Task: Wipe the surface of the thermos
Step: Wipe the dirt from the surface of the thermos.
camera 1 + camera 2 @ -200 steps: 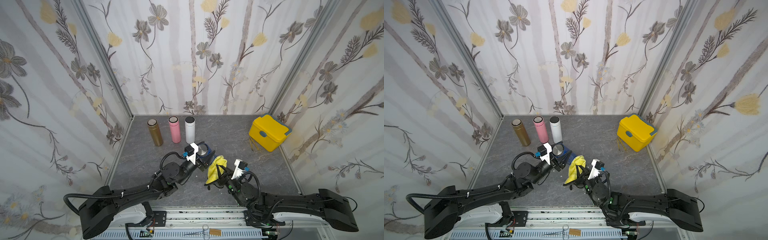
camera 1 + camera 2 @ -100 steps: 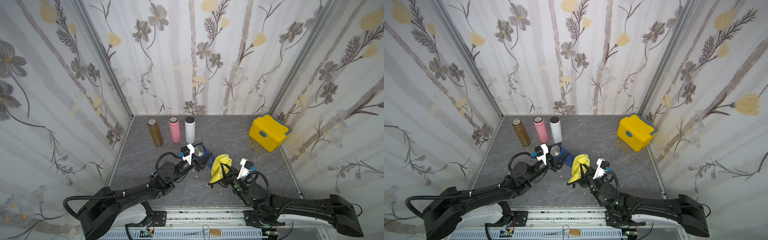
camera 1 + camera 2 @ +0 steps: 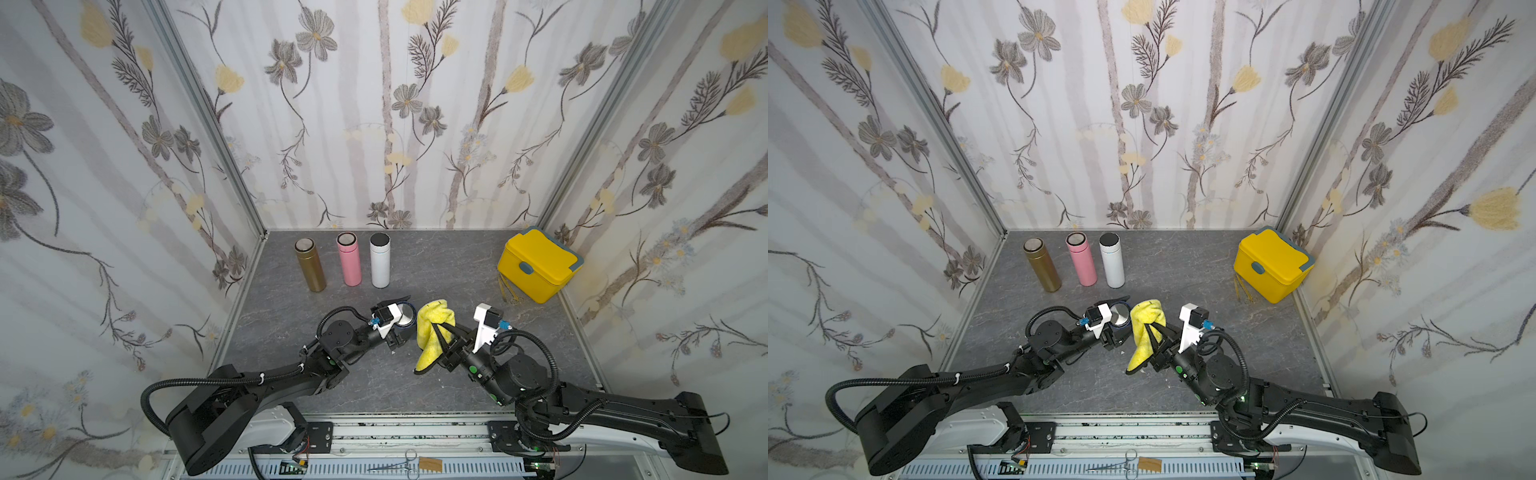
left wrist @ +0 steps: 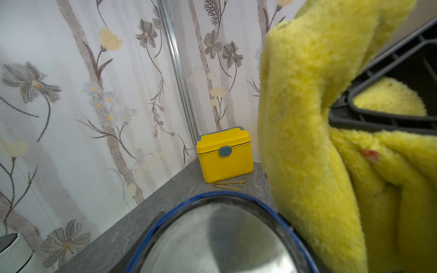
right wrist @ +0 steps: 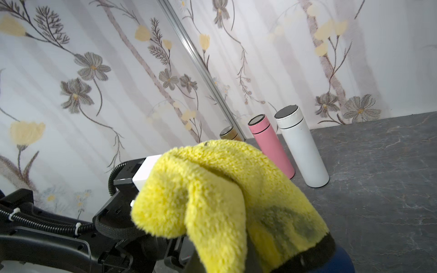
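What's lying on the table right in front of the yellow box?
A pair of small gold scissors lies against the base of the yellow box. The yellow cloth is held up in the right gripper.

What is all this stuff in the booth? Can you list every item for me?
blue thermos: one, dark blue with a silvery top, held in the left gripper near the middle of the table
cloth: one, yellow, fluffy, held in the right gripper right beside the blue thermos
gold thermos: one, upright, back left
pink thermos: one, upright, next to the gold one
white thermos: one, black top, upright, beside the pink one
storage box: one, yellow, grey clasp, back right corner
scissors: one small gold pair, lying at the box's foot
table: grey, marbled
left gripper: shut on the blue thermos
right gripper: shut on the cloth
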